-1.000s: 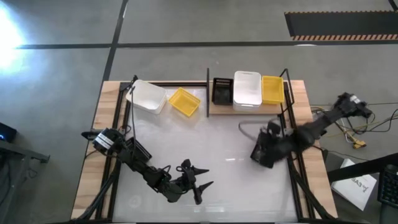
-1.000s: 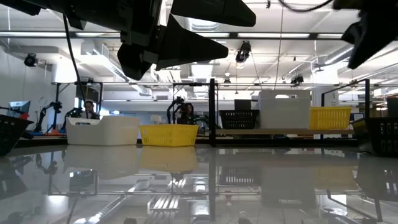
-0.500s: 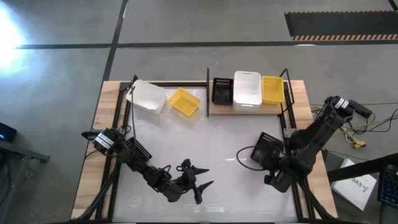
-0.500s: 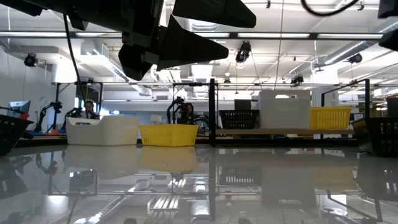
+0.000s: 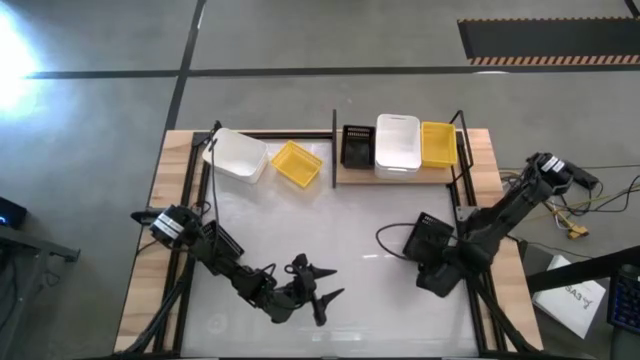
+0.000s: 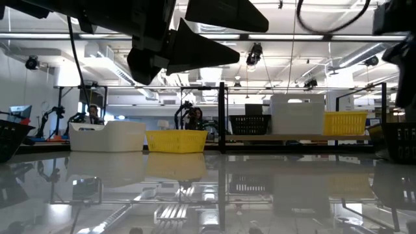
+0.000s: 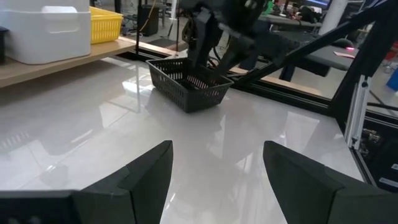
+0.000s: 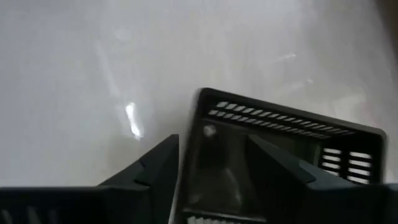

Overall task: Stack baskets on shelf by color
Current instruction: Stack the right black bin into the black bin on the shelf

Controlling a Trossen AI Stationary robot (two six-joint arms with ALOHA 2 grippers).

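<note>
Straddling near wall of loose black basket [image 5: 428, 238] right of centre: right gripper [image 8: 211, 163] spread, apparently lining up a grab for shelf [image 5: 350, 177]. Left gripper [image 7: 214, 171] spread, parked lower centre.

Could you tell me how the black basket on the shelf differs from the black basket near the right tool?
The black basket on the shelf stands on the wooden shelf beside a white basket; the black basket near the right tool sits alone on the white tabletop. The first lies square to the shelf edge; the second is turned askew. Both are dark, slotted and upright.
</note>
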